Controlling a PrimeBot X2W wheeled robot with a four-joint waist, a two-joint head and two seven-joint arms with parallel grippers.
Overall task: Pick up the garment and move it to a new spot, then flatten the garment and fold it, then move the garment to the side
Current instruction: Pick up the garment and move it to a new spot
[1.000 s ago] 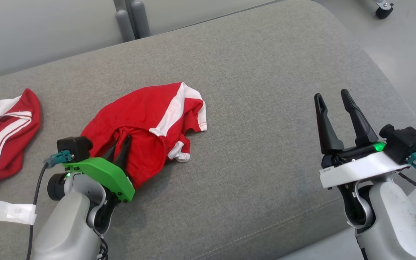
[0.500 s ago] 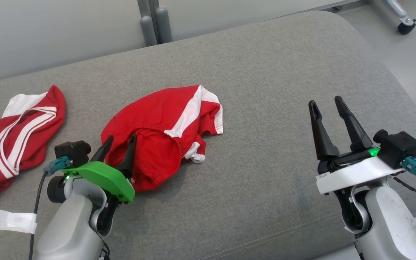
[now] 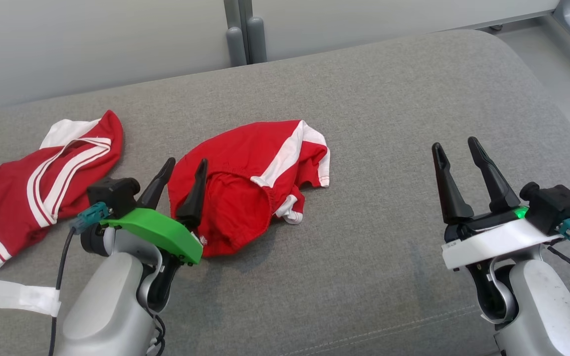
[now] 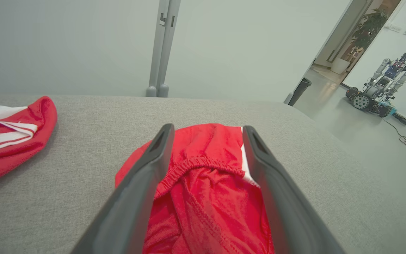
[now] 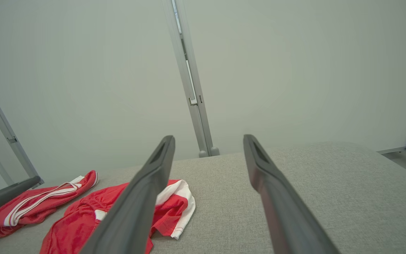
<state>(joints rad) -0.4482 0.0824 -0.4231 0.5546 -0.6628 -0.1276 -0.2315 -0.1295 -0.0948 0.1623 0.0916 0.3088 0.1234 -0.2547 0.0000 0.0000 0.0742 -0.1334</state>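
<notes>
On the grey upholstered cushion [image 3: 374,113] before us lie the red shorts [image 3: 245,163], crumpled, with a white side stripe and the elastic waistband turned toward us. Our left gripper [image 3: 187,161] stands at their near left edge with its two dark fingers spread apart and nothing pinched between them. From the head view, one finger rises beside the cloth's left edge and the other stands over the red fabric. From the left wrist view, we see the gathered waistband in the gap between the fingers. Whether the fingertips touch the cloth we cannot tell. Our right gripper [image 3: 454,144] hovers well apart to the right of the shorts, over bare cushion, its fingers likewise spread and holding nothing. A second red garment [image 3: 23,188] with white stripes lies at the cushion's left, apart from the shorts. A white strip [image 3: 13,295] lies near the cushion's near left edge. Behind the cushion stands a grey partition post [image 3: 242,37]. Through the left wrist view we see another robot [image 4: 379,88] across the room.
</notes>
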